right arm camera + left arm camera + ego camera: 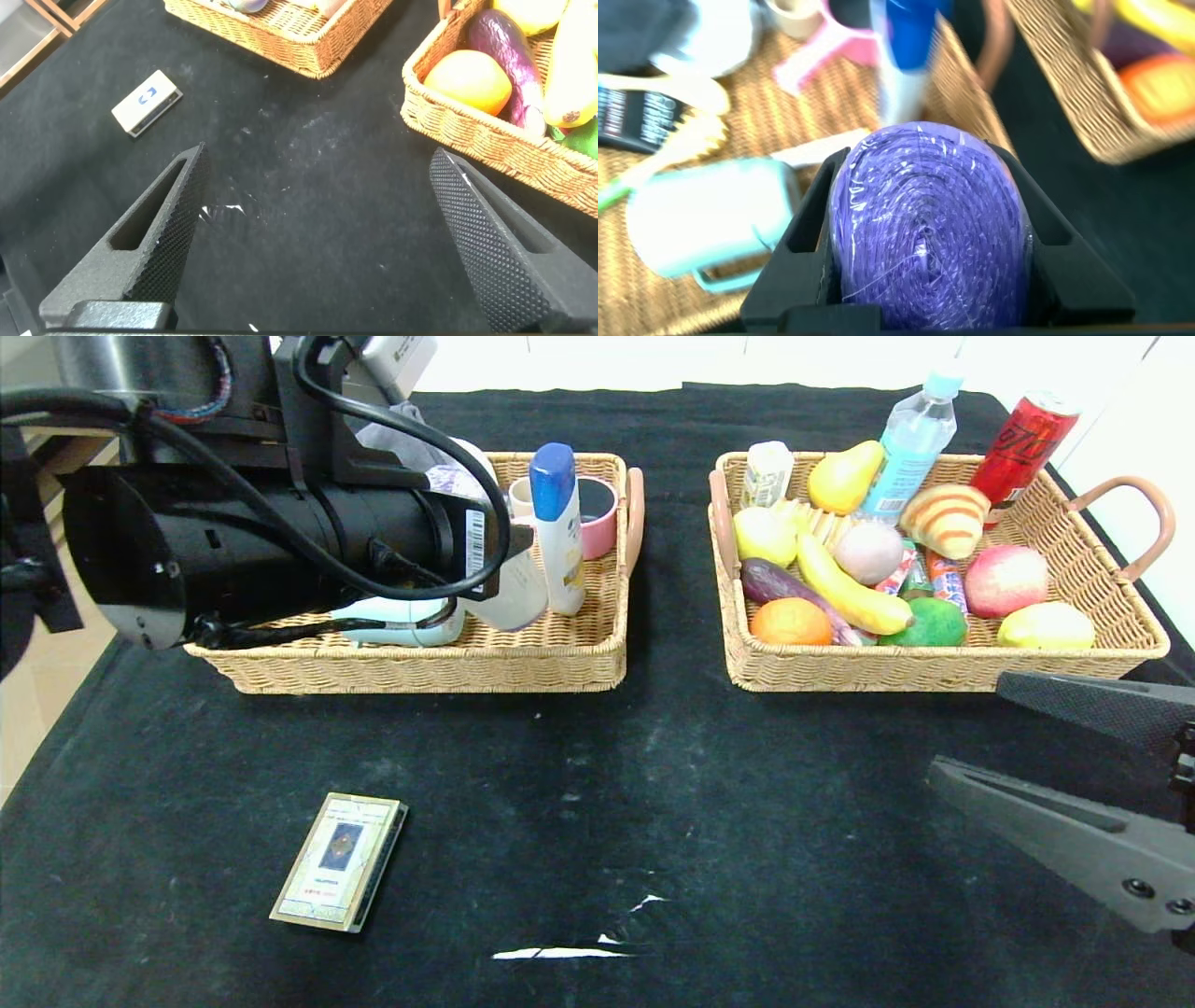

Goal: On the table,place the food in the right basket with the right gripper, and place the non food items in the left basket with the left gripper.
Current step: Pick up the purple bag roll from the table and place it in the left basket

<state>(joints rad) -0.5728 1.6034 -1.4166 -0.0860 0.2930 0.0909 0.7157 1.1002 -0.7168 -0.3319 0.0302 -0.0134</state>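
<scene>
Left gripper [924, 252] hung over left basket [523, 663], upper left, jaws clamped on purple roll [924, 229], non-food, for drop. Right gripper [318, 233] idle lower right, jaws apart.

Two baskets sit side by side on the surface [597, 784]: left basket [420, 663], right basket [934, 667]; a box [340, 874] lies before the left one.

A black tablecloth [653, 756] is spread over the whole table, and a few white scuff marks [560, 952] can be spotted near the cloth's front edge.
</scene>
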